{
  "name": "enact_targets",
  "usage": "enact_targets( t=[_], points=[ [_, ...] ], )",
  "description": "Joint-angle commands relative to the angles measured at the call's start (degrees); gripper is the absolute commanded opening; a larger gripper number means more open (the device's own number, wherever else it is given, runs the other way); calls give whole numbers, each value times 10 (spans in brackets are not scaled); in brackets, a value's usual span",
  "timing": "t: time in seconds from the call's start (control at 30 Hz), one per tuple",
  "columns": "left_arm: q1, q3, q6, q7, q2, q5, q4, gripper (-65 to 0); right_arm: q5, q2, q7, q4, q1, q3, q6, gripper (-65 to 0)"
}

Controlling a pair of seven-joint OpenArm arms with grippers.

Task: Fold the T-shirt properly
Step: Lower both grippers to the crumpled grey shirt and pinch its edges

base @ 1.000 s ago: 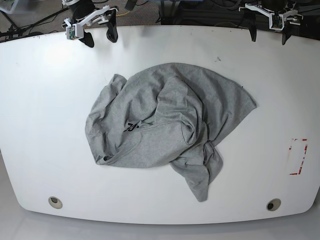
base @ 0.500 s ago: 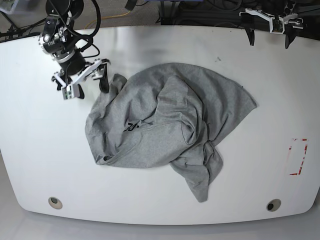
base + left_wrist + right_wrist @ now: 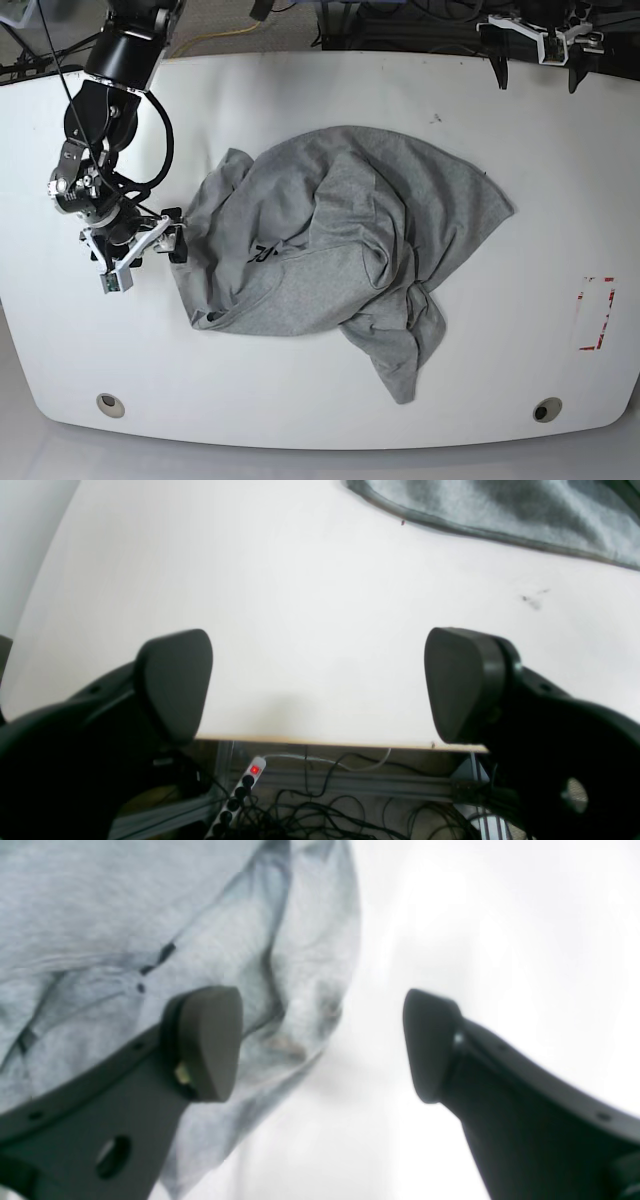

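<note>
The crumpled light heather-grey cotton T-shirt (image 3: 335,250) lies mid-frame on the white table (image 3: 80,350); soft, light, floppy, best pinched at its left edge; right gripper (image 3: 160,243) gapes wide beside it; left gripper (image 3: 537,55) wide, upper right.

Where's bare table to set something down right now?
Free: the strip between the T-shirt and the red marking, and the near edge between the two holes. Crowded: the shirt's other side, where the right gripper hangs open. The left gripper is parked at the far edge.

White table (image 3: 560,180), two round grommet holes (image 3: 111,404) near front edge, red-marked rectangle (image 3: 597,313), power strip (image 3: 240,792) lit red, cables (image 3: 320,815) below.
</note>
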Motion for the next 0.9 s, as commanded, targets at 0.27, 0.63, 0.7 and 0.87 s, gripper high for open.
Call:
enact_targets(
  t=[0.27,0.63,0.7,0.87],
  points=[
    [8,-3,3,-15,0,2,9,0,12,16,33,-198,135,0,3,-173],
    [-17,-2,3,-15,-5,2,8,0,-28,34,174,-448,236,-37,3,-174],
    [-24,-2,3,-15,-5,2,9,0,-32,34,205,-479,241,-58,3,-174],
    [-44,-2,3,-15,-5,2,9,0,-35,31,220,-505,238,-76,3,-176]
  ],
)
